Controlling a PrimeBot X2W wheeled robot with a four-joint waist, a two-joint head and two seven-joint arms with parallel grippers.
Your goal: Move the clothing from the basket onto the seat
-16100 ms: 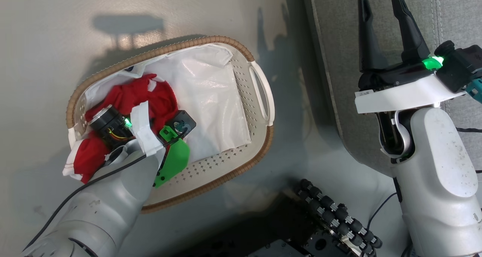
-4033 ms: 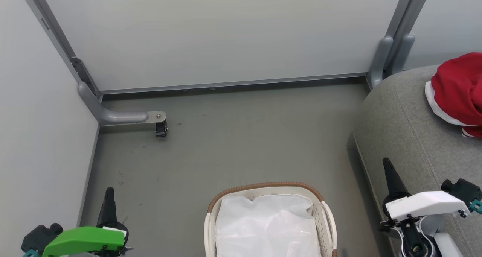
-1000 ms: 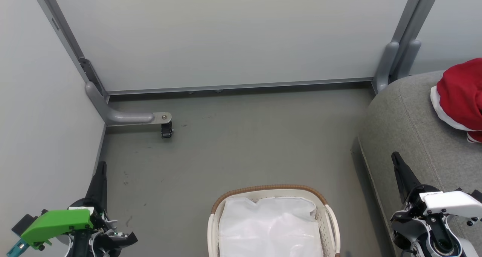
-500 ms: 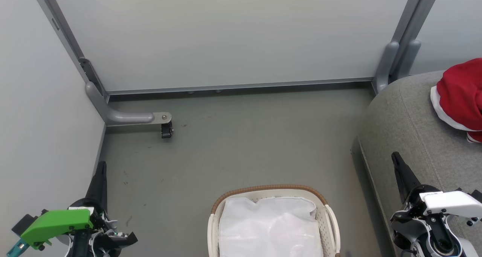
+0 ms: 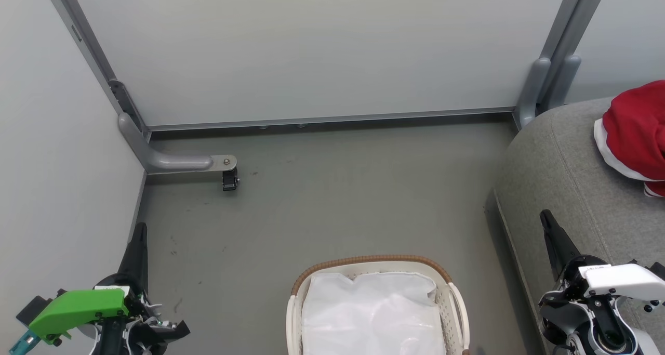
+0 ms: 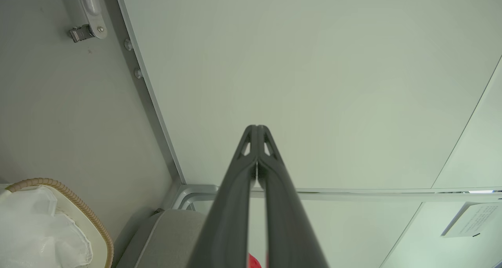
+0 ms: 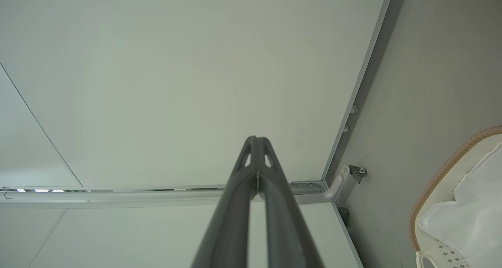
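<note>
Red clothing (image 5: 636,134) with white trim lies on the grey seat (image 5: 566,183) at the right edge of the head view. The basket (image 5: 376,264) stands on the floor at bottom centre, and inside it I see just its white liner (image 5: 371,313). My left gripper (image 5: 139,230) rests at lower left, left of the basket, fingers pressed together with nothing between them (image 6: 257,128). My right gripper (image 5: 545,217) sits at lower right beside the seat's edge, also shut and empty (image 7: 257,139). The basket rim (image 6: 78,217) and seat corner (image 6: 168,236) appear in the left wrist view.
Pale wall panels enclose the grey floor (image 5: 332,199) on the left and far sides. A grey metal bracket with a small black caster (image 5: 228,178) juts from the left corner. Grey posts (image 5: 545,84) stand behind the seat.
Nothing has moved over the last second. Earlier, my left gripper was in the basket on red clothing; now the clothing lies on the seat and both arms are drawn back.
</note>
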